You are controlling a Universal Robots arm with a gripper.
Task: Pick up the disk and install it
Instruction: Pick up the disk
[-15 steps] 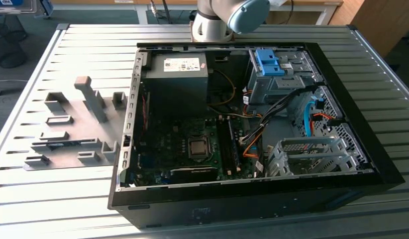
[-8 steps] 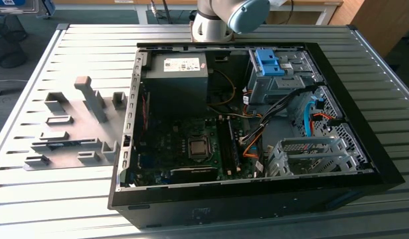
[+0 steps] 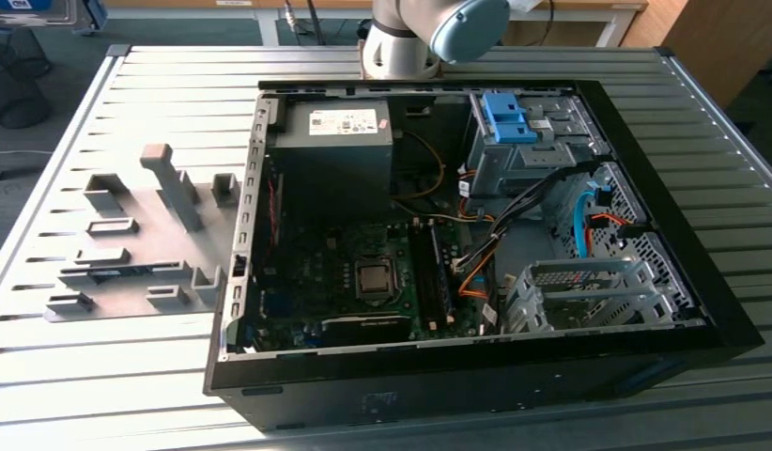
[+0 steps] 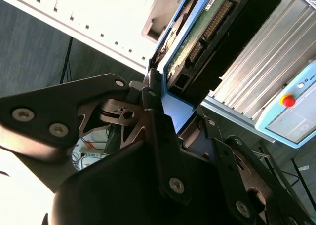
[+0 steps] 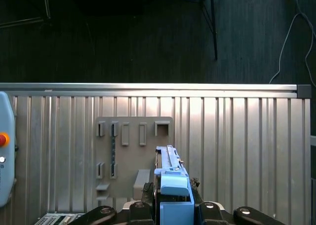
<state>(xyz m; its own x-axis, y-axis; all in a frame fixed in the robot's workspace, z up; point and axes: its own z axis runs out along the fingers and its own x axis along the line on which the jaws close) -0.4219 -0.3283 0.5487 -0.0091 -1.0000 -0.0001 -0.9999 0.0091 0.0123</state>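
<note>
Nearest: pincer (image 5: 172, 198) clamped shut on the disk (image 5: 170, 170), gripping its blue plastic carrier frame (image 5: 175, 183). Disk sits edge-on in the grip, long axis running straight out from pincer. Green PCB (image 4: 190, 42) + connector row (image 4: 215, 20) exposed. Beyond: grey slotted fixture plate (image 5: 133, 146) on ribbed metal desk (image 5: 237, 146).

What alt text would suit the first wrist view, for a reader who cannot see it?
The gripper holds the disk, in its blue frame, on edge over a ribbed metal table. A grey plate with slots lies on the table, and dark floor shows beyond the table's edge.
</note>
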